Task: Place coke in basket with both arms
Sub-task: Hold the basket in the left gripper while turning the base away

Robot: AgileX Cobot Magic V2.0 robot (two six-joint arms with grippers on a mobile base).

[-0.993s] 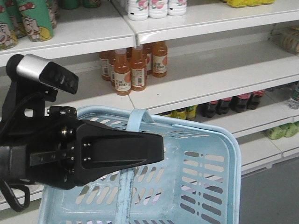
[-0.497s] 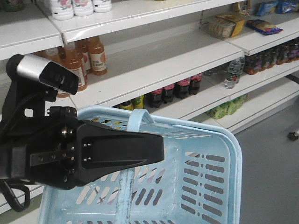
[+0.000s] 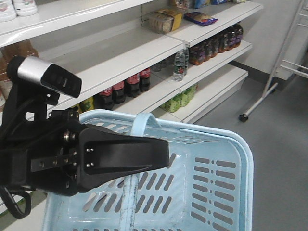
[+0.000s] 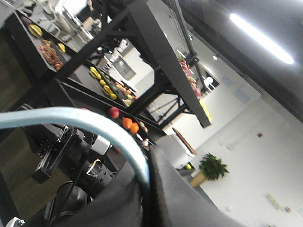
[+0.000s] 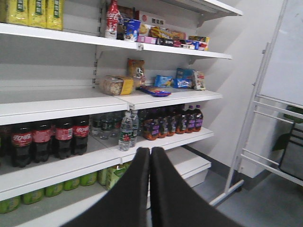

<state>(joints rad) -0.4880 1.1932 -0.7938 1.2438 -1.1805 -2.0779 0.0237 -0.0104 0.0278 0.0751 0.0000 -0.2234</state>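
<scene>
The left tool has its fingers closed on the flat pale-blue handle of the basket. In the left wrist view the band curves down and ends between them. Against the front view of a second ago, tool and basket sit at the same spot in the frame, so the grip has not shifted. The right tool has its fingers pressed together with nothing between them.

What has changed is everything behind. The orange drink bottles have slid to the left edge of the front view, and the dark cola bottles have travelled from the right side towards the left. The end of the shelves, open grey floor and a white rack on a caster now fill the right. I judge that the base is swinging along the aisle while carrying the basket.

The coke stands upright on the top shelf in the right wrist view, up and left of the right tool and well apart from it. It is now in view, but the reach for it is not yet begun.
</scene>
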